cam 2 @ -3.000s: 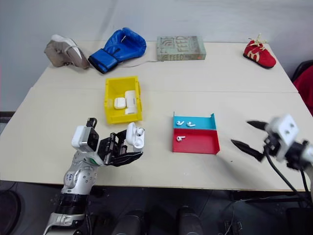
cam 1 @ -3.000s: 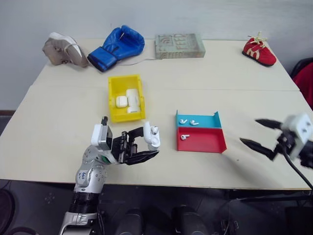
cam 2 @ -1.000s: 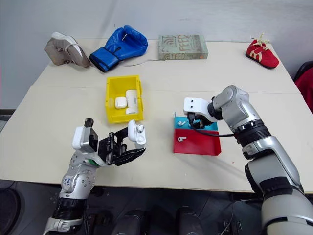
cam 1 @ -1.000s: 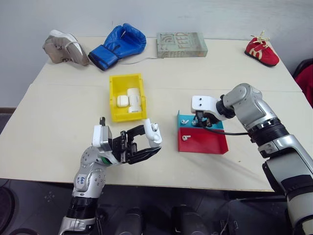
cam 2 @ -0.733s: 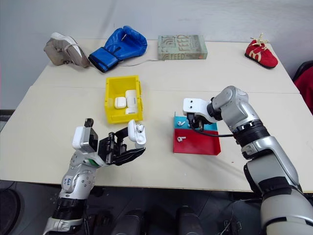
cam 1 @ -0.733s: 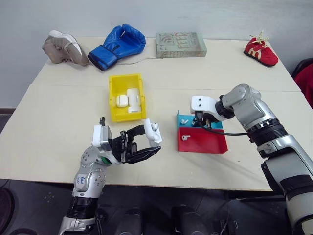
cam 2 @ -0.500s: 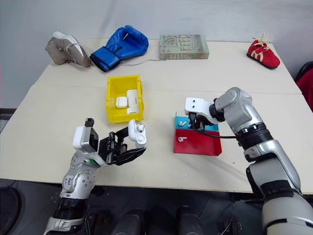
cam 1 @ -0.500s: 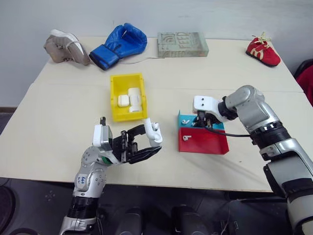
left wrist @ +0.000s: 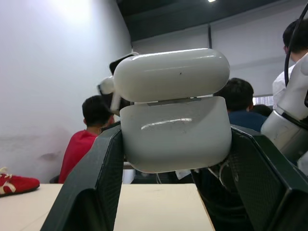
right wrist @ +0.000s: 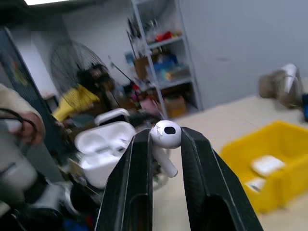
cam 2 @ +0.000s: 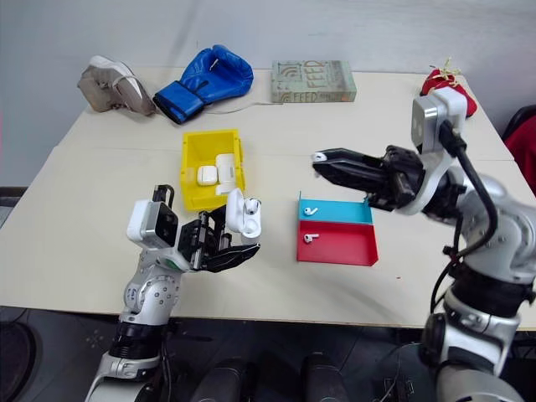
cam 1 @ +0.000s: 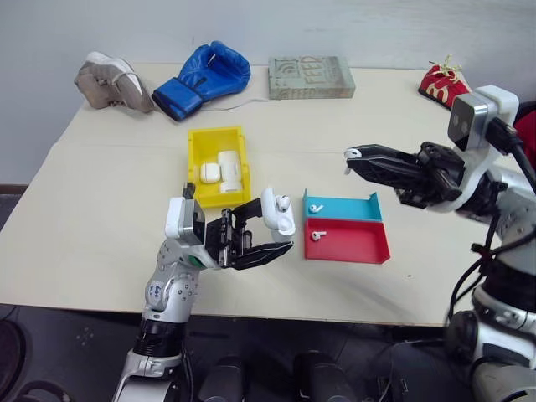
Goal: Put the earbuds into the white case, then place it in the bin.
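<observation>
We see even, diffuse overhead lighting across the table (cam 1: 100, 209), with soft, short shadows beneath objects. A ceiling lamp glares at the left wrist view's upper edge. The white case (left wrist: 175, 132) carries a faint highlight. The right wrist view's background is blurred and dim.

grey box (cam 1: 311, 77) at the table's far edge, large raised letters "FEED" on its top face, a wifi-style arc symbol beside the letters, smaller print beneath too small to read, no other legible text
</observation>
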Robot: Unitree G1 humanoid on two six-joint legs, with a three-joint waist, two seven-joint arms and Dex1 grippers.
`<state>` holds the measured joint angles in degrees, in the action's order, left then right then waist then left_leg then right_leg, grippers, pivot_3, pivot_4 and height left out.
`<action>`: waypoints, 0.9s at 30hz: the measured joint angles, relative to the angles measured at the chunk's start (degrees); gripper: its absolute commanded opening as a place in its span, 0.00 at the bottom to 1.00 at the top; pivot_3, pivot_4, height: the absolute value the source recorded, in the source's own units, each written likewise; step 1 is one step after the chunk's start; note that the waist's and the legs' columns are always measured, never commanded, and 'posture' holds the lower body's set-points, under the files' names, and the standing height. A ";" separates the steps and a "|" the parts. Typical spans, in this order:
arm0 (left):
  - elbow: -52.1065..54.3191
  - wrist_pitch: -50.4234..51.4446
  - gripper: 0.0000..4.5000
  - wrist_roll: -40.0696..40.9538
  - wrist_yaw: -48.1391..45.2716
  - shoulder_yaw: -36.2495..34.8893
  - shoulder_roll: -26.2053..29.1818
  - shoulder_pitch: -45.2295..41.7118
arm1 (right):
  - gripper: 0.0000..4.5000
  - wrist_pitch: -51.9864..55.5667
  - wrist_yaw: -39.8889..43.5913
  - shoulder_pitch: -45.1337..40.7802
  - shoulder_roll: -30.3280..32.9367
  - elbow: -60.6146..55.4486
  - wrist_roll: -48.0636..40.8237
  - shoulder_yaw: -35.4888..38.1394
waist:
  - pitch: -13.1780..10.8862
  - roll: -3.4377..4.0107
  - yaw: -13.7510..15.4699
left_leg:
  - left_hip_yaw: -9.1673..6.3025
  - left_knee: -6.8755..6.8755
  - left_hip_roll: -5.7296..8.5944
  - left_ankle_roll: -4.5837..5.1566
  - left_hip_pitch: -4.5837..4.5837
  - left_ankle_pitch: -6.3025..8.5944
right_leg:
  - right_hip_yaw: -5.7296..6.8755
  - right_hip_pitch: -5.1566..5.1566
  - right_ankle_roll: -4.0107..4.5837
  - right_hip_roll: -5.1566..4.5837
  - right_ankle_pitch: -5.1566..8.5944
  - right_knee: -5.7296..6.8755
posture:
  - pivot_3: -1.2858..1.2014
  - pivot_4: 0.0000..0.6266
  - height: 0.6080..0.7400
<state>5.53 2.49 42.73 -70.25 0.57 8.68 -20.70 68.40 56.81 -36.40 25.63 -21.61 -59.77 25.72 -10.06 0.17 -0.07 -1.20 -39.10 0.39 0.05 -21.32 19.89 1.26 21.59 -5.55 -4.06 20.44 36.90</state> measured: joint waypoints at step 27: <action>-2.04 -0.10 0.63 -0.48 -0.59 0.28 -3.01 -2.86 | 0.09 -11.17 -17.83 9.75 1.98 -5.30 -18.75 -11.80 | -0.01 -0.01 0.04 | 0.02 0.03 0.04 0.12 -0.06 0.04 | -0.04 0.00 0.00 -0.01 0.00 -0.07 | 0.52 0.24 1.00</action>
<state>3.49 2.39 42.25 -70.84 0.84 5.68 -23.56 57.23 38.98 -26.66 27.61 -26.91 -78.52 13.91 -10.07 0.16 -0.04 -1.17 -39.07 0.42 0.17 -21.39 19.93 1.22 21.59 -5.55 -4.06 20.44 36.83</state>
